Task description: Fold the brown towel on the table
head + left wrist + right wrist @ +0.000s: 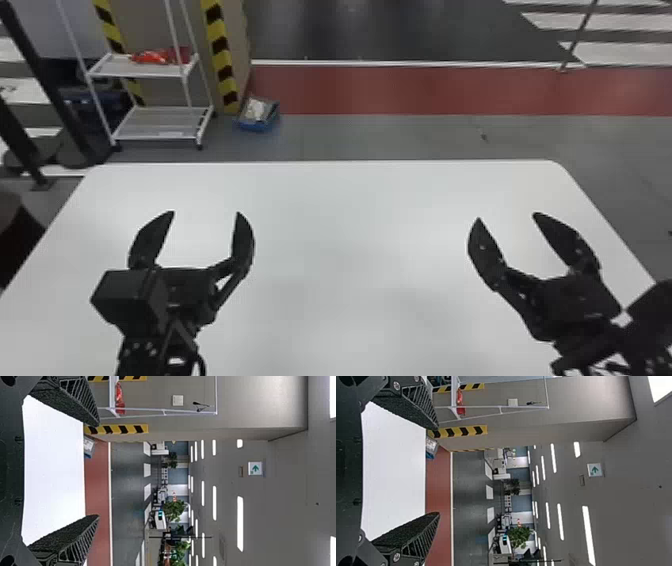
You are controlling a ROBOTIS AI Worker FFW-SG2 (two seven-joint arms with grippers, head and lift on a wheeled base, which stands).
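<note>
Our left gripper [205, 213] hangs over the desk [350, 235], its two flat fingers spread wide with nothing between them. Our right gripper [508, 216] is well apart to its right, also over the desk, its fingers likewise parted and carrying nothing. Both point roughly towards the far edge of the desk.

We cannot tell where the brown towel is (an awkward start for a folding job, we admit), so we can't place it against either gripper.

As far as we can judge, the folding has not begun: we have no cloth in hand and no crease to count as done. What's left is probably the whole job: get the towel laid between our grippers, pinch an edge or corner with each, carry it across, let go and press it flat. Closing too high might catch only air.

Beyond the left gripper, on the floor past the desk, stands a white shelf cart [160, 131]; just beside that, nearer our right gripper's side, sits a blue bin [255, 125].
</note>
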